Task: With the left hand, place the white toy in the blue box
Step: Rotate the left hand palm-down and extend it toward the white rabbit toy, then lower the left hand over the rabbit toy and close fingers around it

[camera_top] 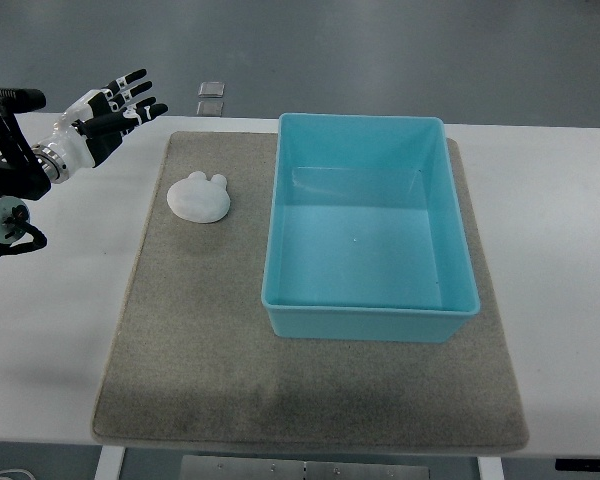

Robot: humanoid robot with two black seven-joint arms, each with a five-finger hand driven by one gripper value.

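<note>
The white toy (199,196) lies flat on the grey mat (210,350), in the mat's upper left part, with two small rounded ears pointing toward the far right. It is a low, rounded, bunny-like shape, and nothing touches it. To its right, apart from it by a strip of bare mat, stands the blue box (370,322), a rectangular open tub of light turquoise plastic whose inside holds nothing. The box sits on the mat's right half, its far edge near the mat's far edge and its near wall well short of the mat's near edge.

The mat covers the middle of the white table (560,230), leaving bare white surface to the left and right of it. Beyond the far edge of the table, on the grey floor (380,50), two small square plates (211,97) lie close together.

The left robot hand (115,108) hovers at the upper left, above the bare table just outside the mat's far left corner and up and to the left of the toy, well clear of it. Its black-tipped fingers (135,77) are stretched out and slightly fanned, pointing toward the upper right, and they hold nothing. The white wrist and dark arm links run back to the picture's left edge.
</note>
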